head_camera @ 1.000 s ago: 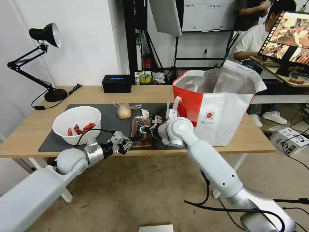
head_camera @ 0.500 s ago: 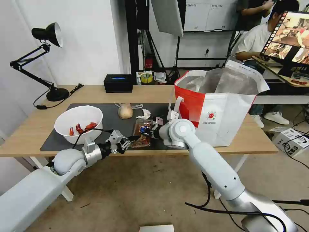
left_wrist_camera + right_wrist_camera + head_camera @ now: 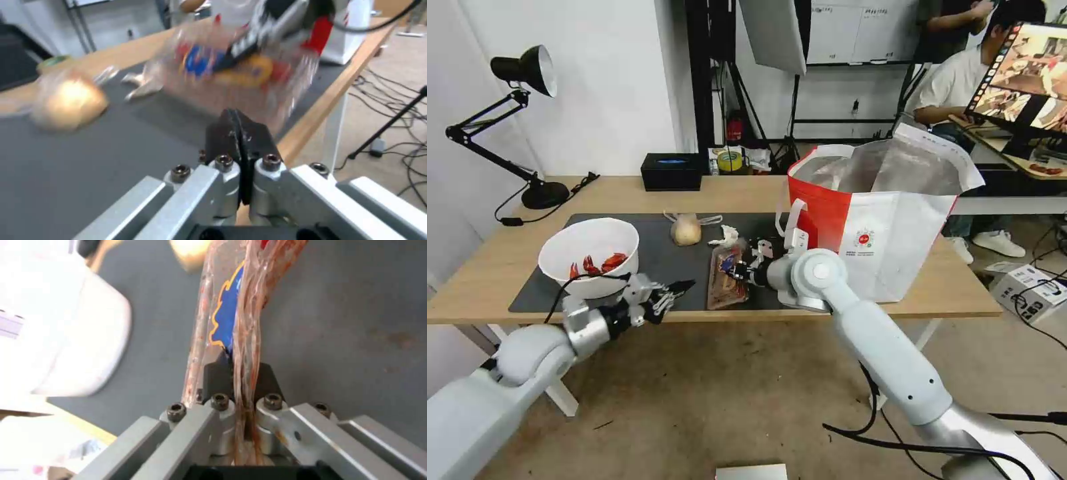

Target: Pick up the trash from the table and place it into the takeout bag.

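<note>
From the head view, the right gripper (image 3: pixel 740 270) has the tray (image 3: pixel 725 283) pinched at one edge, and the tray is tipped up on its side over the mat (image 3: pixel 657 257); it looks partly lifted, but I cannot tell if its low end touches the mat; the left gripper (image 3: pixel 675 290) hangs at the front edge of the table (image 3: pixel 947 287), near the bowl (image 3: pixel 589 257) and apart from the tray, with nothing in it; the bowl sits on the mat with red shells inside; the knotted bag (image 3: pixel 686 230) and the tissue (image 3: pixel 726 235) lie farther back on the mat; the takeout bag (image 3: pixel 880 220) stands open on the table just beside the right arm; I see no trash inside it, but not all of its inside shows.

From the left wrist view, the left gripper (image 3: pixel 240 133) has its two black pads pressed flat together and grips nothing; ahead of it the tray (image 3: pixel 236 73) is up in the air, blurry; the knotted bag (image 3: pixel 69 105) lies off to one side on the mat (image 3: pixel 89 160).

From the right wrist view, the right gripper (image 3: pixel 236 373) is squeezed tight on the thin plastic of the tray (image 3: pixel 231 306), which runs straight out between the pads; the bowl (image 3: pixel 62 340) is near.

So the job looks like it has only begun; the tray is held but not in the takeout bag yet; the bowl, the knotted bag and the tissue are left to do.
</note>
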Controlling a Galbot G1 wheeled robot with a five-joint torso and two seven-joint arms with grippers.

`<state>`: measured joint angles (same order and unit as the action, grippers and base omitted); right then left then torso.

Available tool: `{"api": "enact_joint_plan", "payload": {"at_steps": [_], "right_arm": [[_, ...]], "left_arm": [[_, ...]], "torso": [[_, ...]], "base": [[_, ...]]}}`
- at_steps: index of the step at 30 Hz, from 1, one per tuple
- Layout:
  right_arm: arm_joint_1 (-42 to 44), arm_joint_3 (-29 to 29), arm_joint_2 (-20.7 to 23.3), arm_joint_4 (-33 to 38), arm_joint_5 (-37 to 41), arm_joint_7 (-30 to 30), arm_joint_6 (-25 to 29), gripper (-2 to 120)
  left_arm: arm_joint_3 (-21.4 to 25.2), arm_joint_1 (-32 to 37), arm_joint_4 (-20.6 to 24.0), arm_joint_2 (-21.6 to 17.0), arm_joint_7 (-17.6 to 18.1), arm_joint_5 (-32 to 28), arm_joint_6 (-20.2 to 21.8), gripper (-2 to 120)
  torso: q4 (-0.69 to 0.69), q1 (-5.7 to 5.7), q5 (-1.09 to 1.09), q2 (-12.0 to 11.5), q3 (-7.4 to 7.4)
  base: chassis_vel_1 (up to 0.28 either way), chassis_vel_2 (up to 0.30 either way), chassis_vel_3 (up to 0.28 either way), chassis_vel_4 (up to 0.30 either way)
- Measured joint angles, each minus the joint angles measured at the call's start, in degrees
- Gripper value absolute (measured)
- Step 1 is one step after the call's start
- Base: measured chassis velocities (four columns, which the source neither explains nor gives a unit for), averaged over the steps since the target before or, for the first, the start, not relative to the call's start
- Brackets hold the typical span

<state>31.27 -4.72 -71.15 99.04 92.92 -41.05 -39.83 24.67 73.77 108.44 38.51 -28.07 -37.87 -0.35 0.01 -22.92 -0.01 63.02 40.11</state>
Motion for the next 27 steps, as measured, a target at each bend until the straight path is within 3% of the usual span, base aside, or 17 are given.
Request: {"api": "enact_joint_plan", "payload": {"at_steps": [3, 12, 15, 16, 19, 27], "right_arm": [[0.15, 1.14, 1.09, 1.89, -0.05, 1.65, 0.92, 0], [1.67, 3.99, 4.15, 7.05, -0.13, 6.27, 3.15, 0], [1.38, 6.22, 5.43, 9.84, 0.07, 9.71, 7.45, 0], [1.38, 6.22, 5.43, 9.84, 0.07, 9.71, 7.45, 0], [-1.04, 7.36, 5.72, 10.77, 1.52, 11.94, 14.08, 0], [-5.69, 9.55, 6.66, 10.66, -0.60, 11.37, 25.09, 0]], "left_arm": [[3.37, 3.88, 0.85, 1.87, -0.09, 0.99, -0.61, 12], [4.27, 5.62, 1.80, 3.56, 0.04, 1.60, -0.85, 39], [6.01, 8.90, 2.15, 6.07, 0.23, 3.17, -1.31, 55], [6.01, 8.90, 2.15, 6.07, 0.23, 3.17, -1.31, 55], [7.63, 11.16, 2.70, 7.94, 0.35, 3.97, -1.56, 70], [10.63, 13.38, 3.50, 8.96, 0.66, 3.28, -1.83, 97]], "torso": [[0.00, 0.00, 0.00, 0.00, 0.00], [-0.03, 0.00, 0.01, 0.00, 0.00], [-0.02, 0.00, 0.02, 0.01, -0.01], [-0.02, 0.00, 0.02, 0.01, -0.01], [-0.01, 0.00, 0.01, 0.01, -0.01], [-0.01, 0.00, 0.01, 0.01, -0.01]], "base": [[0.000, 0.000, 0.000, 0.000], [0.000, 0.000, 0.000, 0.000], [0.000, 0.000, 0.000, 0.000], [0.000, 0.000, 0.000, 0.000], [0.000, 0.000, 0.000, 0.000], [0.000, 0.000, 0.000, 0.000]]}}
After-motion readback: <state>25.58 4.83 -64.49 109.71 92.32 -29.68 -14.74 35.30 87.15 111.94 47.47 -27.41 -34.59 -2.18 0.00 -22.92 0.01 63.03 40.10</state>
